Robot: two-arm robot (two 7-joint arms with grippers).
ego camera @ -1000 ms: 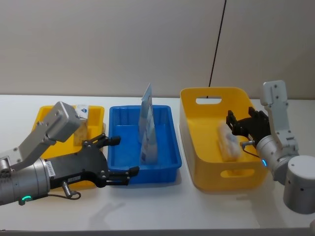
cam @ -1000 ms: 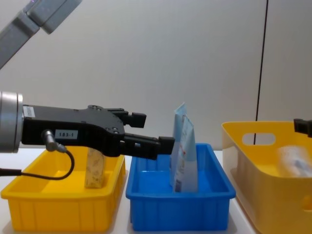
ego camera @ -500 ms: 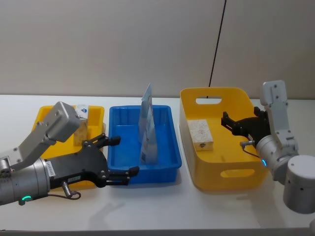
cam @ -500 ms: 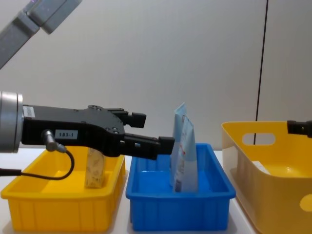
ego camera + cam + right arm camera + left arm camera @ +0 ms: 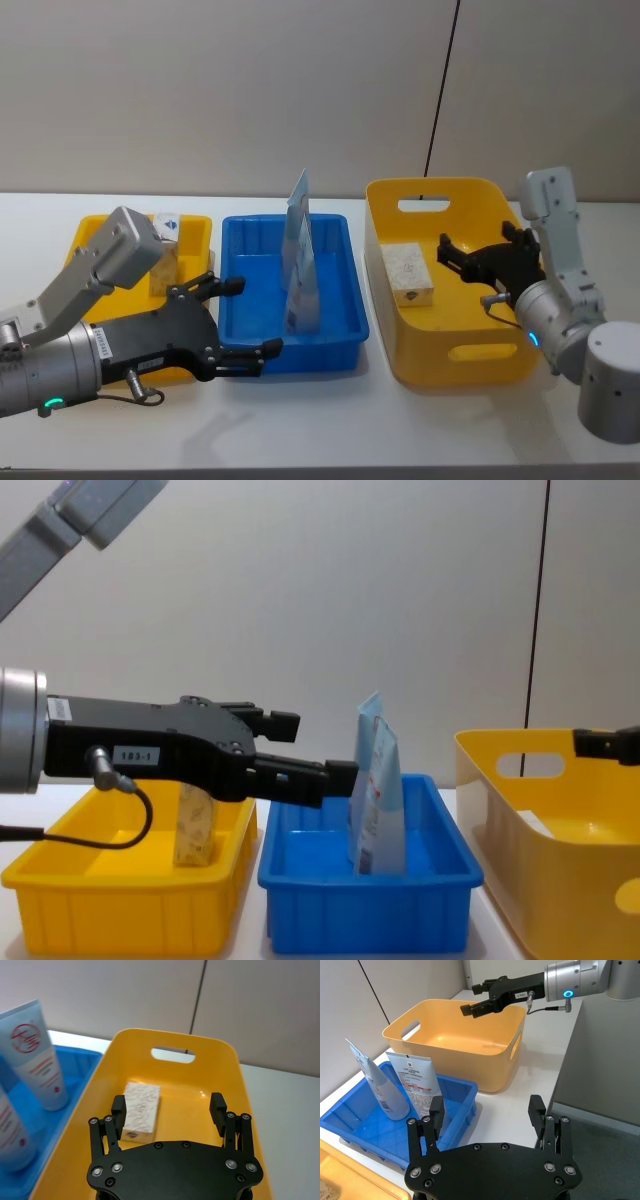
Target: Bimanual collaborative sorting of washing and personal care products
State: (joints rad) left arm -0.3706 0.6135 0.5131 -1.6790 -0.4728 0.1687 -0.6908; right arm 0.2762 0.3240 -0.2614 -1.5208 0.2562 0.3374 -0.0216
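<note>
A large beige speckled pack lies flat inside the big yellow tub. My right gripper hovers open just above the tub, to the right of that pack, with nothing between its fingers. Two light-blue tubes stand upright in the blue bin. A small beige pack stands in the left yellow bin. My left gripper is open and empty over the blue bin's front left corner, short of the tubes.
The three containers stand in a row on the white table, the tub tallest with cut-out handles. A bare strip of table lies in front of them. A black cable runs down the wall behind the tub.
The large beige pack, blurred in mid-fall a second ago, now rests on the tub's floor. My right gripper has shifted a little left over the tub. The left arm has not moved.
</note>
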